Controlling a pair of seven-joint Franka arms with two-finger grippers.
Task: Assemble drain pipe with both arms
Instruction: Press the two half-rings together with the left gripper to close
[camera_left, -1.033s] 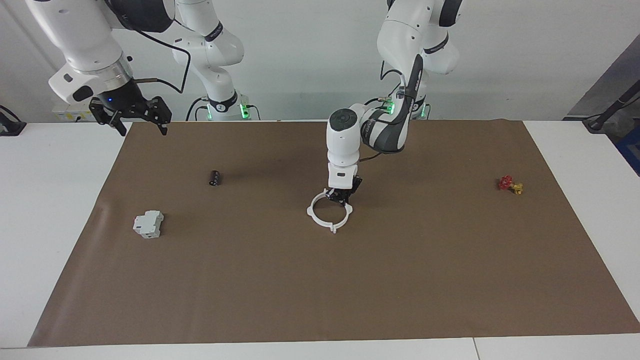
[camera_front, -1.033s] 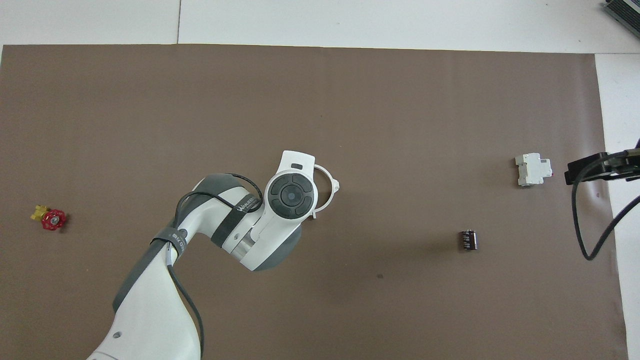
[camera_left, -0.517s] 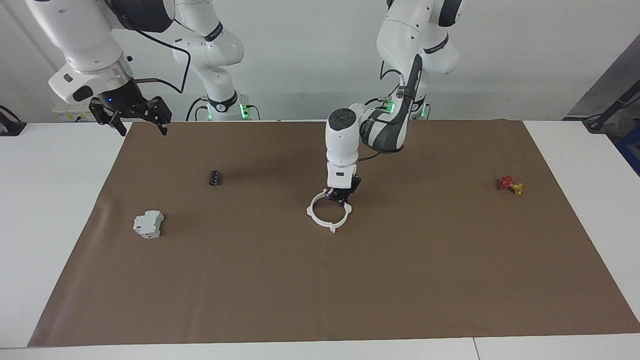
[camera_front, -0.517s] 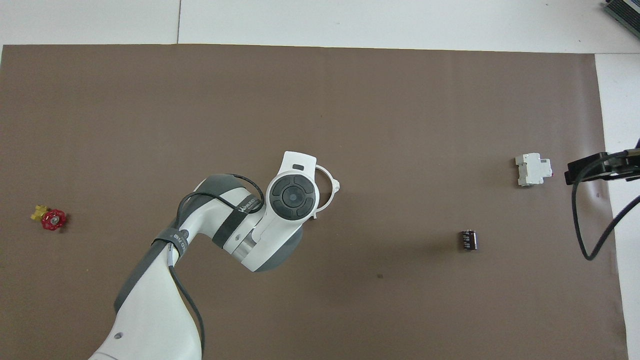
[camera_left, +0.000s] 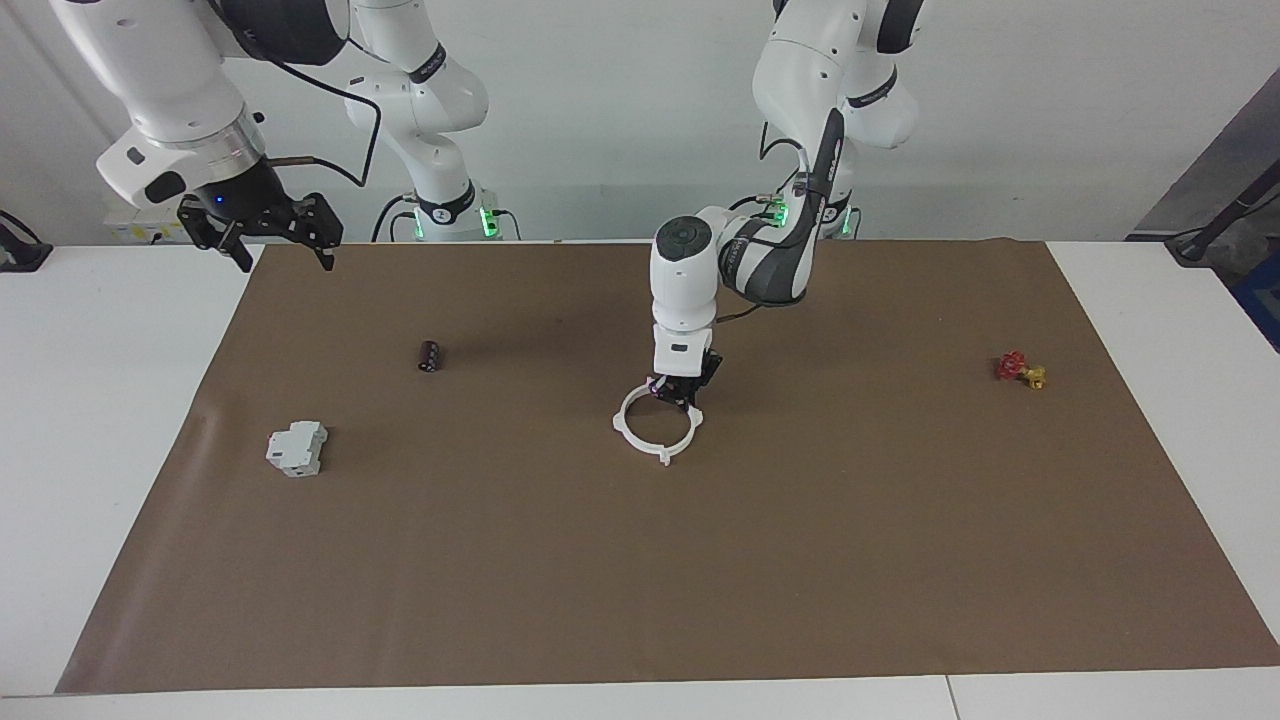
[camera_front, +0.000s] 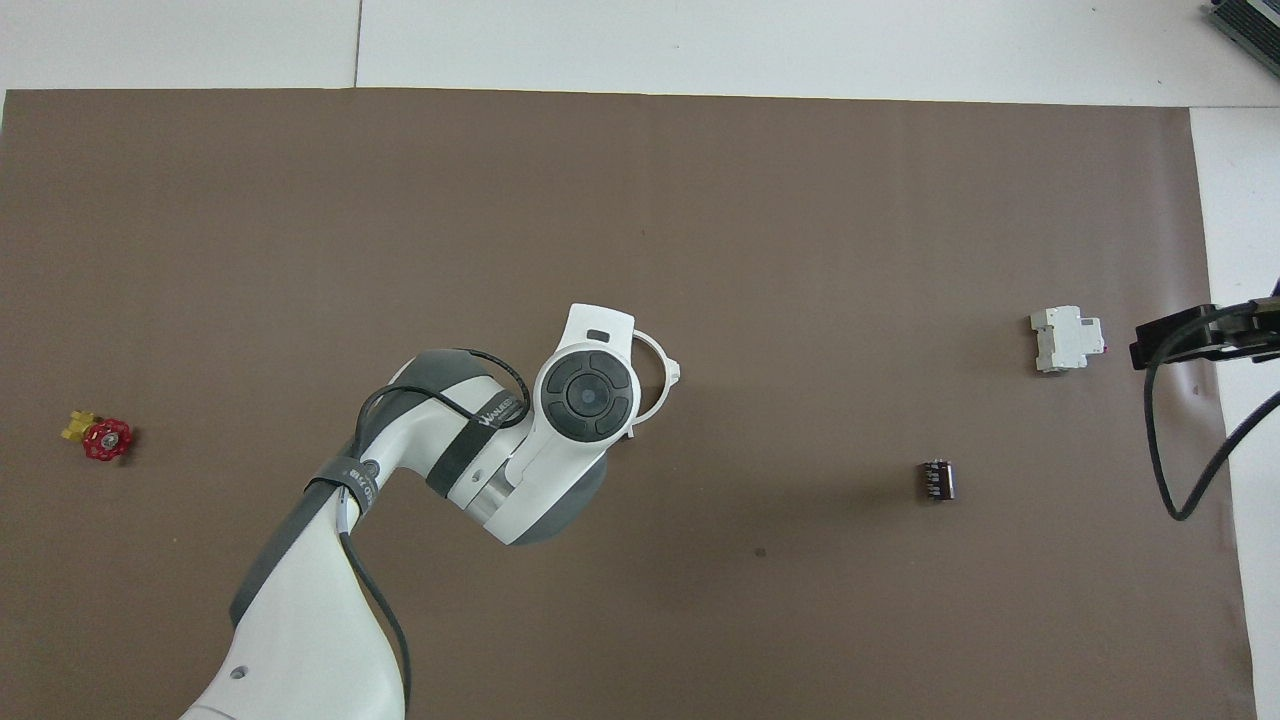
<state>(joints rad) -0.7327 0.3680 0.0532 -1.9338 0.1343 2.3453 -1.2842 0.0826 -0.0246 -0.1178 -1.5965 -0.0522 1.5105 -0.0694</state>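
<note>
One joined white drain pipe ring (camera_left: 656, 424) lies at the brown mat's (camera_left: 800, 550) centre, the left gripper (camera_left: 678, 393) pinching its rim at twelve o'clock in the facing view, while the right gripper (camera_left: 270, 235), fingers spread, waits over the mat's ten o'clock corner.

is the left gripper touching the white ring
Touching. In the facing view the left gripper is shut on the rim of the white ring at the part nearest the robots, with no gap. In the overhead view the wrist hides the contact.
</note>
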